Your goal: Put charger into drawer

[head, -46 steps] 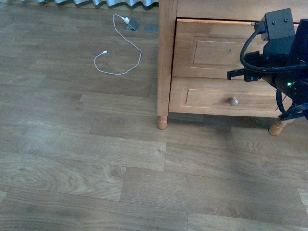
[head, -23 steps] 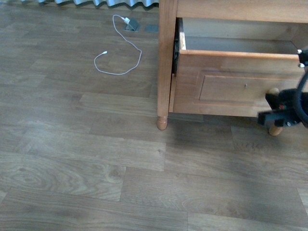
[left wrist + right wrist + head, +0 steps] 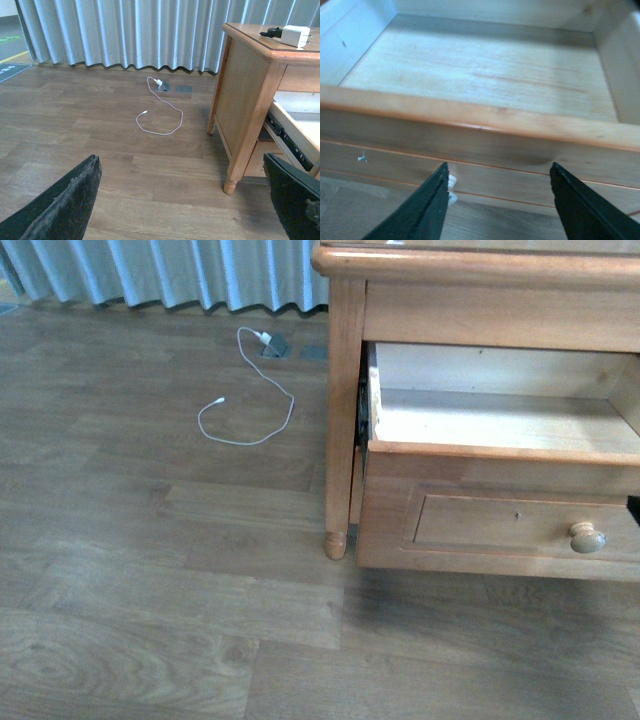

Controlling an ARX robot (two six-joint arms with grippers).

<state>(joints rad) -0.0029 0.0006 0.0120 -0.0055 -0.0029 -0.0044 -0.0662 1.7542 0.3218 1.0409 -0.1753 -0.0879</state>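
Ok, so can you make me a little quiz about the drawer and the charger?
1. Look at the drawer. True or false: it is shut.
2. Where is the charger? A: on the floor. B: on top of the nightstand. C: inside the drawer.
3. Fill in: the right tool holds ____.

Key: 1 false, it is pulled open. 2 B. 3 nothing.

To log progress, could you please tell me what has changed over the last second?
The drawer has slid out from shut to open. The right gripper, then at its front, is now open, holding nothing. The white cable on the floor has not moved.
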